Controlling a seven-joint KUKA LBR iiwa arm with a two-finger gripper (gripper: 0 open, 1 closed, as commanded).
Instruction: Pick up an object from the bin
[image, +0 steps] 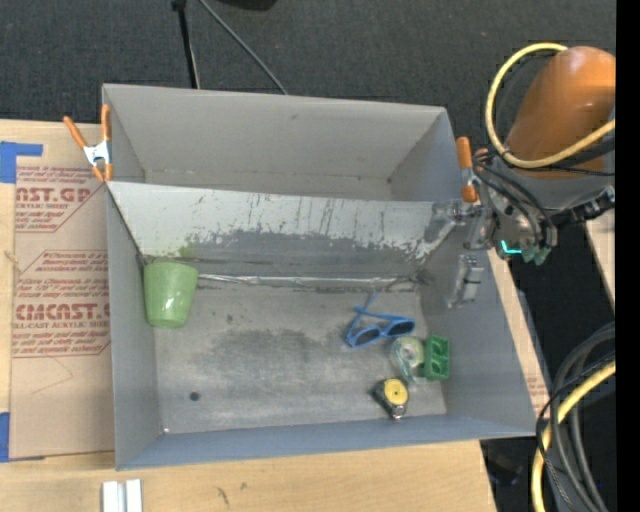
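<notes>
Green cup (170, 292) lies on its side at the far left wall, alone. Blue sunglasses (378, 328) are mid-right on the floor, thin frame. Just past them: yellow-and-black gadget (396, 395), clear round piece (407, 354), green block (436, 358). My gripper (465, 285) hangs by the right wall beyond that cluster, nothing visibly held; can't tell if my jaws are open or closed. Approach step, I judge. Next: centre over the sunglasses or block, then descend.

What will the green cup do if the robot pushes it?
The cup lies on its side, so it will probably roll, perhaps in a curve if it tapers. It looks like thin plastic, so it is probably light and easy to shove. It rests close to the bin wall beside it, which may stop it that way.
</notes>
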